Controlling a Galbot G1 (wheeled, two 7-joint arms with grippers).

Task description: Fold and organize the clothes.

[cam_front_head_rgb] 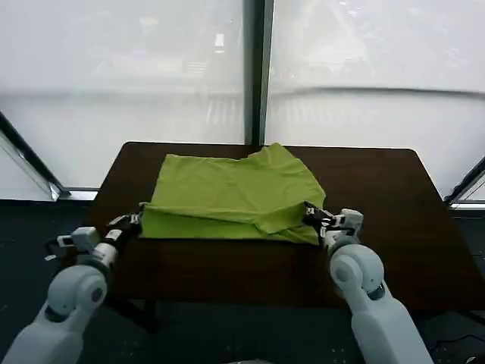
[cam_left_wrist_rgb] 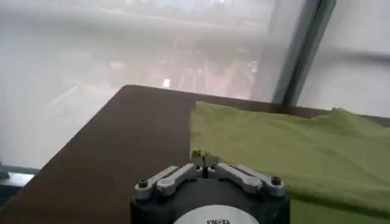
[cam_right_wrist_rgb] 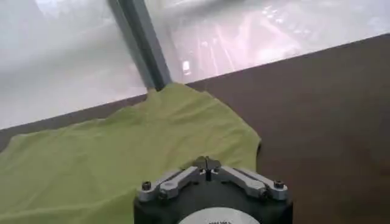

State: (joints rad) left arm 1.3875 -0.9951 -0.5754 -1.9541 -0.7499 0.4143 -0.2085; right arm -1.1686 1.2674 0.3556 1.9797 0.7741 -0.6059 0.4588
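One lime-green T-shirt (cam_front_head_rgb: 231,193), partly folded, lies on a dark brown desk (cam_front_head_rgb: 394,227). Two hands pinch its near edge: the left hand (cam_front_head_rgb: 140,216) clamps the near-left corner, the right hand (cam_front_head_rgb: 309,212) the near-right corner.

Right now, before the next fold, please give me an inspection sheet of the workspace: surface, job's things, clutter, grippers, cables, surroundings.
Surface: dark brown table, bare around the garment.
Job's things: one lime-green T-shirt, partly folded, its near edge doubled over, lying in the middle of the table.
Clutter: nothing seen.
Grippers: left gripper at the shirt's near left corner, right gripper at its near right corner; both look shut on the fabric edge.
Cables: a dark cable at the left forearm.
Surroundings: frosted window panes behind the table, with a dark vertical post between them.
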